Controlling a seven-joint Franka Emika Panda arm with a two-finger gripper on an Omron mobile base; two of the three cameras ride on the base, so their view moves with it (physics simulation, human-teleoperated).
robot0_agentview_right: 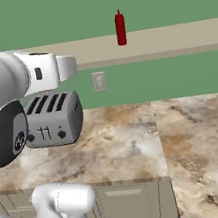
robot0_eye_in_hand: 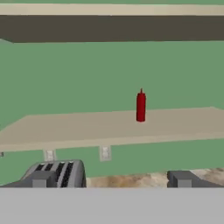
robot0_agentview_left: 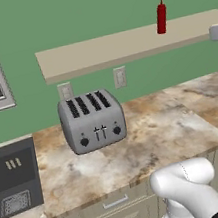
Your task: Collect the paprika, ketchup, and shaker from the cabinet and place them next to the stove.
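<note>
Pincer hangs released and empty above the marble bench, facing the wall shelf. Ketchup bottle stands upright on that shelf, well apart from the toaster below.

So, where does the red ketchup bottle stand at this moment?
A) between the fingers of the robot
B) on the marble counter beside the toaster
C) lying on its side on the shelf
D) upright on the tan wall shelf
D: the ketchup stands upright on the tan shelf, above the toaster.
</note>
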